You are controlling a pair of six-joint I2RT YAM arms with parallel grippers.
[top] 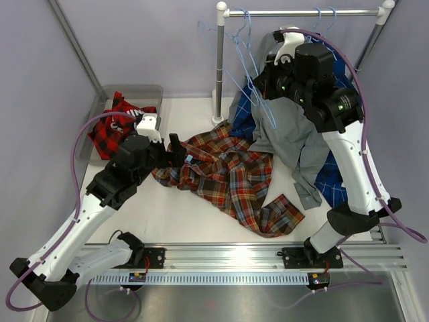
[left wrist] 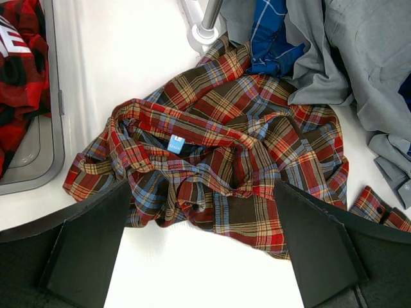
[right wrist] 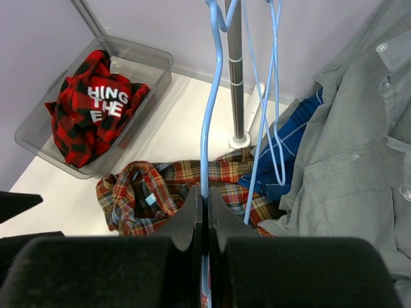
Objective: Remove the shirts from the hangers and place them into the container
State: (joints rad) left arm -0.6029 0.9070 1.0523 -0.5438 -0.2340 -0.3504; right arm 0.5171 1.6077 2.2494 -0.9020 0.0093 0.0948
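An orange-red-blue plaid shirt (top: 228, 176) lies crumpled on the white table. My left gripper (left wrist: 199, 256) hovers over its near edge, open and holding nothing, both fingers well above the cloth. Up by the rail, my right gripper (right wrist: 205, 200) is shut on a light-blue wire hanger (right wrist: 212, 96). A grey shirt (top: 288, 127) and a blue plaid shirt (top: 335, 176) drape down from the rack onto the table. The container (top: 131, 88) at the back left holds a red-black plaid shirt (top: 115, 126) with white lettering.
A white-capped clothes rail (top: 301, 12) runs across the back right on a grey post (top: 220, 67), with more blue hanger hooks on it. The post's foot (left wrist: 204, 32) stands just beyond the plaid shirt. Purple walls close in the back and left.
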